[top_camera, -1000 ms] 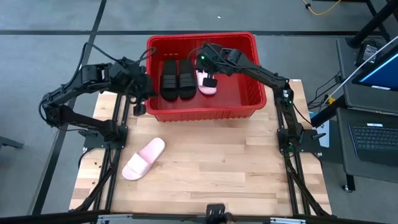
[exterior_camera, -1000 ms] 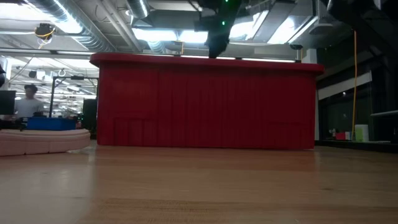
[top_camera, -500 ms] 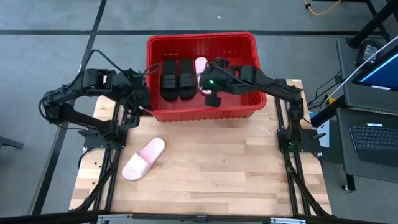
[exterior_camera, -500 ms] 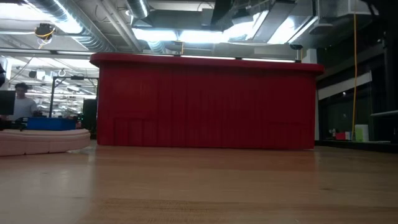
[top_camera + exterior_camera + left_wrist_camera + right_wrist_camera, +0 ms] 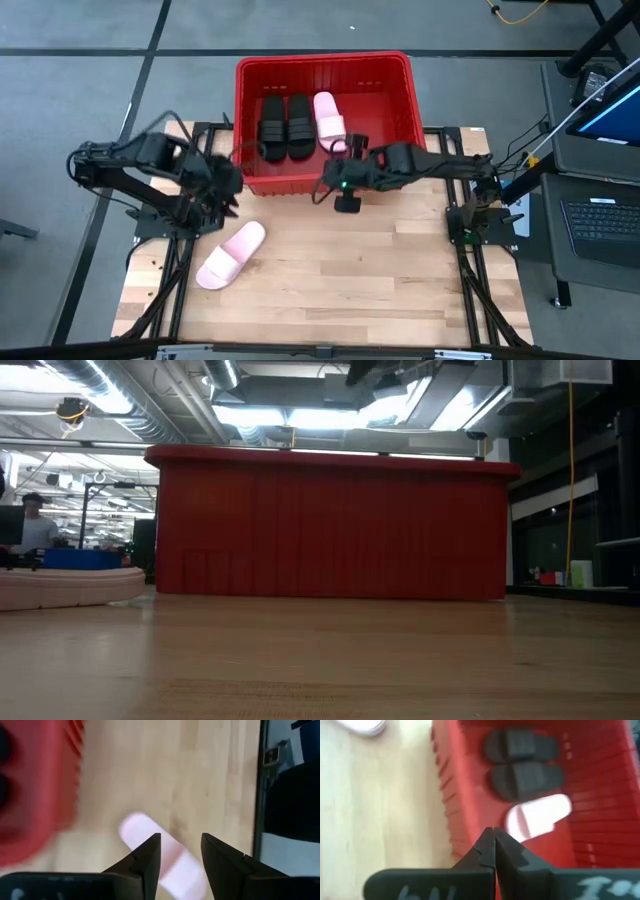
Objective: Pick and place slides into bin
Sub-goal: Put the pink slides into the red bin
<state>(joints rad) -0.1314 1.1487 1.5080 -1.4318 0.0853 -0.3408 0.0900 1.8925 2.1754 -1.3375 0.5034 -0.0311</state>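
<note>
Watching from the side, biggest thing first: the wooden table (image 5: 360,270), with the red bin (image 5: 325,68) sitting at its far edge. Inside the bin there's now the black pair (image 5: 285,124) side by side and one pink slide (image 5: 328,115) right next to them. A second ago the right arm was still reaching down in there over that pink one; now it has pulled back out, and the pink slide stays behind on the bin floor, so I'd call that drop done. Three of four in, by my count.

The right gripper (image 5: 346,197) hangs over the bin's near wall, fingers pinched together with nothing between them, which its own wrist camera shows pretty clearly.

Meanwhile the left gripper (image 5: 222,190) has swung away from the bin's left side toward the table, and now sits close to the last pink slide (image 5: 230,256), which lies alone near the left front of the table, well apart from the bin. Its fingers (image 5: 145,862) are spread apart and empty, with that slide right behind them. Looks to me like it's lining up for the final grab.
</note>
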